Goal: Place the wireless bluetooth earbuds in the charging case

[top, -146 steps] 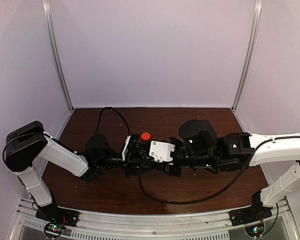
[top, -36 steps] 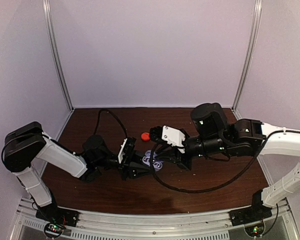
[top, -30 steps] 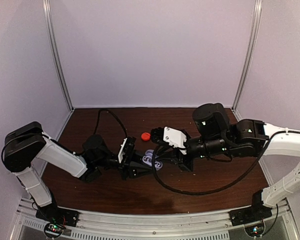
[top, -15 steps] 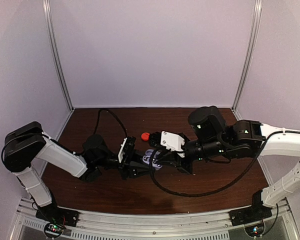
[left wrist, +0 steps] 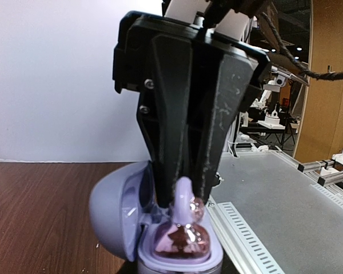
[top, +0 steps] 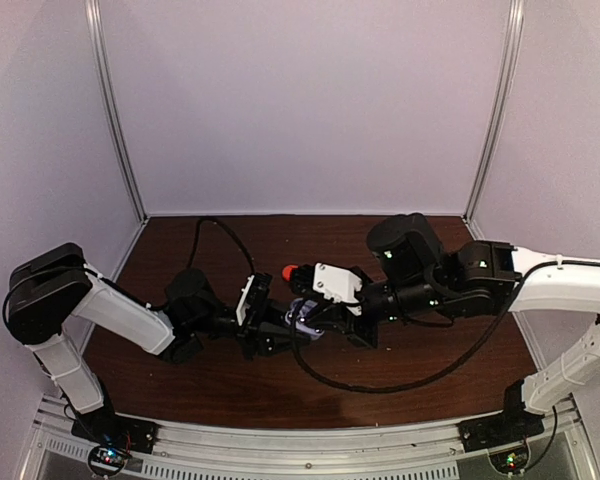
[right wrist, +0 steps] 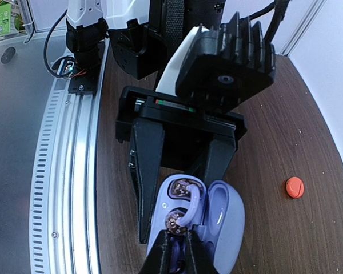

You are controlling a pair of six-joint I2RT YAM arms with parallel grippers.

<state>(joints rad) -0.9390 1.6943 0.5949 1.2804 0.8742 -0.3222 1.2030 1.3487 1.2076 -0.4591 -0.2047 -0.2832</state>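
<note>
The charging case [top: 302,318] is a lavender shell with its lid [right wrist: 226,222] swung open. My left gripper [top: 280,332] is shut on its base, the black fingers [right wrist: 144,171] flanking it. My right gripper [right wrist: 176,234] is shut on one of the wireless bluetooth earbuds [right wrist: 187,206], a lavender hook with a shiny brownish bud. In the left wrist view this earbud [left wrist: 184,200] stands upright between the right gripper's fingers [left wrist: 166,142], its lower end at the case's [left wrist: 180,251] glossy well. I cannot tell whether it is seated.
A small red round piece [top: 290,271] lies on the brown table behind the case, and shows to the right in the right wrist view [right wrist: 294,186]. A black cable [top: 380,378] loops in front of the right arm. The metal rail [right wrist: 63,188] borders the near edge.
My right gripper has come left and down with the earbud until it sits over the open case. The left gripper and the case have stayed put.
</note>
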